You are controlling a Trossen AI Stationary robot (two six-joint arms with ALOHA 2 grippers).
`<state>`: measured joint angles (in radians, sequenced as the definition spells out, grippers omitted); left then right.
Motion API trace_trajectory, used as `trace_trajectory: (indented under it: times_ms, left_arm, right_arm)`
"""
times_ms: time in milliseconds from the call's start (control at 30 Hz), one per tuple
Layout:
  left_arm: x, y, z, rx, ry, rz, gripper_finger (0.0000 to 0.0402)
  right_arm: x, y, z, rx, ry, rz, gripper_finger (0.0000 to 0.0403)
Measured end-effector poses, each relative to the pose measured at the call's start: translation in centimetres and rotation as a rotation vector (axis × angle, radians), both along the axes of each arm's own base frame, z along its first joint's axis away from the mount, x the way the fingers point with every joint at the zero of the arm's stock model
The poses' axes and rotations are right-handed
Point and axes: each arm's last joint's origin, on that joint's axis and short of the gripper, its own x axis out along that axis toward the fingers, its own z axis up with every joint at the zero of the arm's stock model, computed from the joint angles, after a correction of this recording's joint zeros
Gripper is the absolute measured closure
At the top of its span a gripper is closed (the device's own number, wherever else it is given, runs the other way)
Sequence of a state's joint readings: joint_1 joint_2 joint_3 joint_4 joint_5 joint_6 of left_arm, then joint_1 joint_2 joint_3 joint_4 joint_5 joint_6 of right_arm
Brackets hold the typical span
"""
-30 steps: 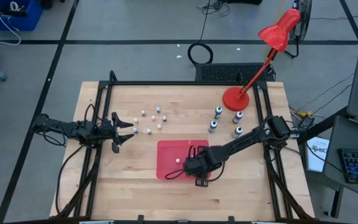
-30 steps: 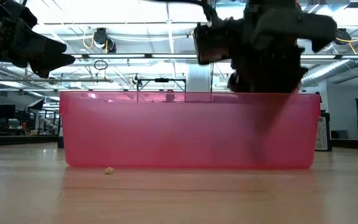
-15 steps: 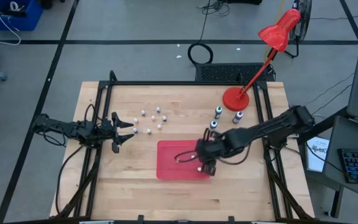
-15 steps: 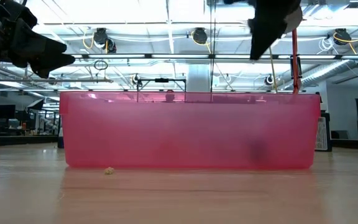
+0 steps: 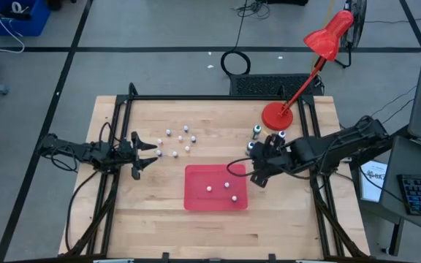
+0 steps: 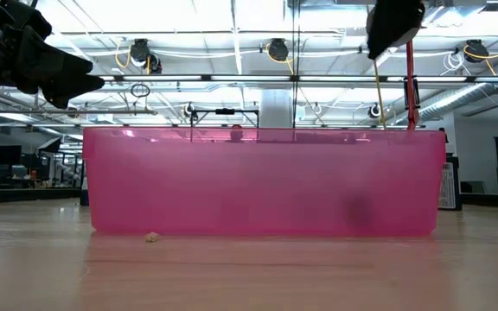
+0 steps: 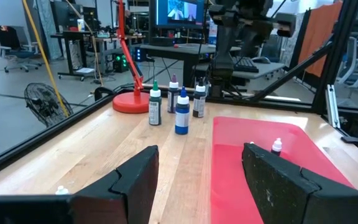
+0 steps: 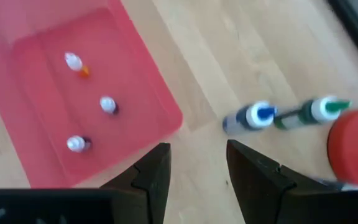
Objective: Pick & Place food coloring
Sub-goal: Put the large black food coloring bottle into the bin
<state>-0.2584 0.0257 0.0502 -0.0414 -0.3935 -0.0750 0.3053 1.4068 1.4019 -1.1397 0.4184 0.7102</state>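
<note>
The red tray [image 5: 196, 175] sits mid-table and holds three tiny food coloring bottles [image 5: 226, 183], which also show in the right wrist view [image 8: 107, 104]. Several tiny white bottles [image 5: 179, 141] stand on the wood at the far left. Larger dark-bodied bottles [image 5: 256, 131] stand by the lamp base, among them a blue-topped one [image 8: 253, 116] and a green-topped one [image 8: 319, 111]. My right gripper [image 5: 258, 173] hovers open and empty just past the tray's right edge, near the larger bottles. My left gripper [image 5: 150, 150] waits open and empty at the left, beside the tiny bottles.
A red desk lamp stands on its round base [image 5: 276, 115] at the far right, with its arm slanting over the table. The tray's pink wall [image 6: 262, 181] fills the low view. Bare wood lies along the near edge [image 5: 218, 230].
My right gripper has risen out of the red tray and gone toward the table's right and far side, toward the larger bottles. Two more tiny bottles now show in the tray where the gripper had covered it. My left gripper has kept still.
</note>
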Motion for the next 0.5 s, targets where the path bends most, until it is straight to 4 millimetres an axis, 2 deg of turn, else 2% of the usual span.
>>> trace_trajectory:
  times_ms: [100,267,500]
  left_arm:
    - [0.0,0.0,0.0,0.000,0.000,0.000,0.0169]
    - [0.0,0.0,0.0,0.000,0.000,0.000,0.0169]
    - [0.0,0.0,0.0,0.000,0.000,0.000,0.0169]
  right_arm:
    - [-1.1,-0.8,-0.7,0.011,0.091,-0.073,0.0259]
    - [-3.3,-2.7,-2.0,0.072,0.361,-0.245,0.0236]
    - [-4.4,-4.6,-4.3,0.038,0.502,-0.358,0.0188]
